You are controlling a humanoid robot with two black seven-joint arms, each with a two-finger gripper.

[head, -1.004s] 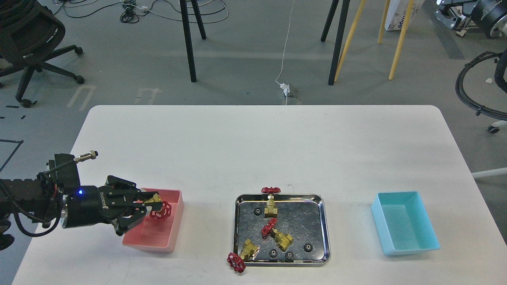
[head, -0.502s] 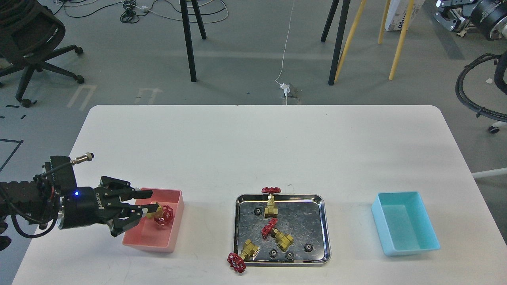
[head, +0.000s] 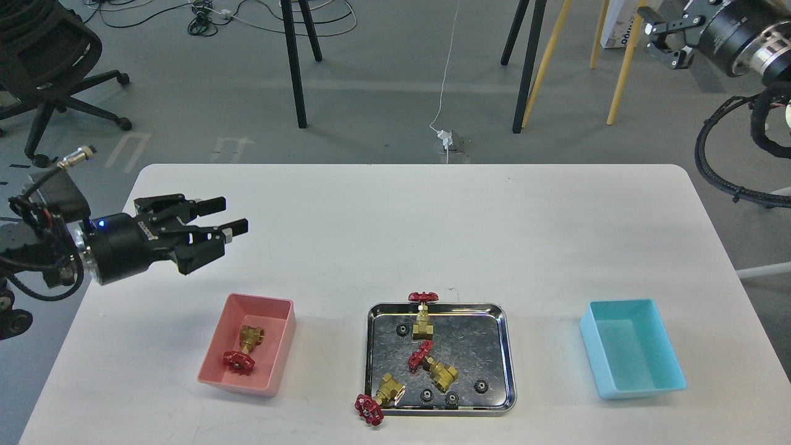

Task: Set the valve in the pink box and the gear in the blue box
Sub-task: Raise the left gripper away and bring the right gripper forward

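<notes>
Head view, looking down on a white worktop (head: 395,235). At the left, the left claw (head: 225,216) hanging above the worktop, fingers spread and holding nothing, up and to the left of the pink box (head: 275,355) and clear of it. Inside the pink box, one valve (head: 245,347) lying on the floor of the bin, brass body toward the far wall, red handwheel toward the near wall. In the middle, a shiny steel tray (head: 505,352) carrying three more valves: one standing at the far rim (head: 423,315) with its handwheel above the edge, one lying near the centre (head: 434,366), one at the near left corner (head: 380,397) with its handwheel hanging over the rim onto the worktop. Scattered in the tray, small black gears, among them one gear (head: 480,387) near the right corner. At the right, the blue box (head: 670,364), nothing visible inside. At the top right corner, the right claw (head: 664,37) held well above the floor beyond the worktop, fingers seemingly parted, nothing between them.
</notes>
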